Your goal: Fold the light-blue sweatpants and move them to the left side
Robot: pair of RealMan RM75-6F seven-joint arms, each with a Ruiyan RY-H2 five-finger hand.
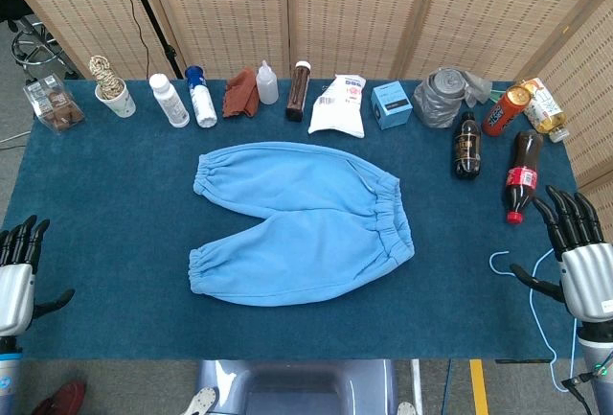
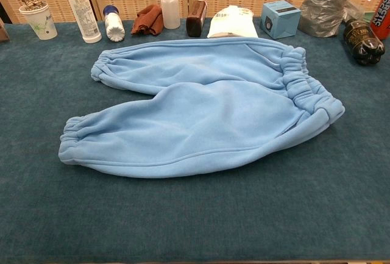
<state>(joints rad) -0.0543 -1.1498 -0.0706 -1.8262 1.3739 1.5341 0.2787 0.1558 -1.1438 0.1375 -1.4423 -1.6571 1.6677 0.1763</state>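
Note:
The light-blue sweatpants (image 1: 297, 219) (image 2: 201, 108) lie flat in the middle of the dark blue table, legs spread toward the left, elastic waistband to the right. My left hand (image 1: 19, 271) hovers at the table's left front edge, fingers apart, holding nothing. My right hand (image 1: 578, 252) is at the right front edge, fingers spread and empty. Both hands are well away from the pants. Neither hand appears in the chest view.
Along the back edge stand a paper cup (image 1: 116, 99), white bottles (image 1: 170, 101), a brown cloth (image 1: 239, 94), a white pouch (image 1: 339, 105), a blue box (image 1: 391, 104) and a grey bag (image 1: 446, 96). Cola bottles (image 1: 522, 175) lie at right. A light-blue hanger (image 1: 536, 290) lies by my right hand.

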